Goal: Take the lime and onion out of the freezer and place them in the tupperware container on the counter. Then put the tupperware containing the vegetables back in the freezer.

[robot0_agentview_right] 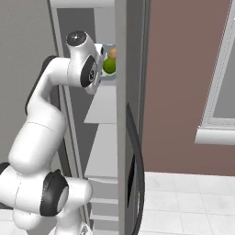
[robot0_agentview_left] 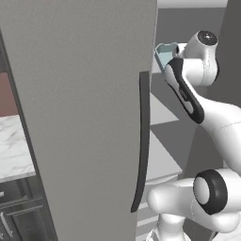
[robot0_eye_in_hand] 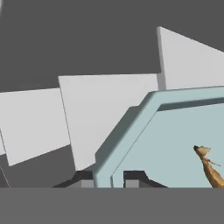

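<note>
My gripper [robot0_eye_in_hand: 110,179] is shut on the rim of the pale blue tupperware container [robot0_eye_in_hand: 175,144], one fingertip on each side of its wall. The container is held up inside the open freezer [robot0_agentview_left: 84,117], level with an upper shelf [robot0_agentview_right: 103,110]. From the left base view I see its corner [robot0_agentview_left: 164,52] just past the door's edge. The green lime [robot0_agentview_right: 110,66] and the orange-yellow onion [robot0_agentview_right: 112,53] sit in it, partly hidden behind the freezer's side. An orange-brown bit of the onion [robot0_eye_in_hand: 209,168] pokes into the hand view.
The freezer door with its long dark handle [robot0_agentview_left: 142,141] stands open on my right. Pale grey shelves [robot0_agentview_left: 162,157] step down below the container. The marble counter [robot0_agentview_left: 14,146] lies far left, and a reddish-brown wall [robot0_agentview_right: 183,82] is on the right.
</note>
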### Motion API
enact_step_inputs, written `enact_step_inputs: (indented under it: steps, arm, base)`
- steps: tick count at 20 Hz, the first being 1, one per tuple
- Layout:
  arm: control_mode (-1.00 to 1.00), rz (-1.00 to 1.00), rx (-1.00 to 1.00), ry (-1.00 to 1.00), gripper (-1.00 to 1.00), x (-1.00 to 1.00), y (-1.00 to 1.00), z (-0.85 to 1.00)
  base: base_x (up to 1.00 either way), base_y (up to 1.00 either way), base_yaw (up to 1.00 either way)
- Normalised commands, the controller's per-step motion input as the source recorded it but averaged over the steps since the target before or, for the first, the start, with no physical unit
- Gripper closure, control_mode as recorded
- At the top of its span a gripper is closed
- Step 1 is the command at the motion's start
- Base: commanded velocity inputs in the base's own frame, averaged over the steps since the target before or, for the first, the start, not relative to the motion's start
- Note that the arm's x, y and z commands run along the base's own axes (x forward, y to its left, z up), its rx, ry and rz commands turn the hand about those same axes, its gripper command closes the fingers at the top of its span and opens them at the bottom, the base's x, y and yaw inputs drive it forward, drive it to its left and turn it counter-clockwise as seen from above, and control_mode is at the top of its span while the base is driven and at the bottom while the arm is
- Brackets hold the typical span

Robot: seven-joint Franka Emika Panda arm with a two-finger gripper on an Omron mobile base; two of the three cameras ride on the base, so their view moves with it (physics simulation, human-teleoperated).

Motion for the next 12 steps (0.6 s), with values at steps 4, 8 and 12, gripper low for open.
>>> enact_step_inputs:
  steps: [4, 8, 12]
  arm:
    - [-1.0, 0.0, 0.0, 0.0, 1.0, 0.59, -0.11, 0.07]
    - [-1.0, 0.02, 0.0, 0.0, 1.0, 0.5, -0.16, 0.01]
    - [-1.0, 0.03, 0.0, 0.0, 1.0, 0.52, -0.01, 0.0]
  base:
    - [0.0, 0.0, 0.0]
    - [0.0, 0.0, 0.0]
    - [0.0, 0.0, 0.0]
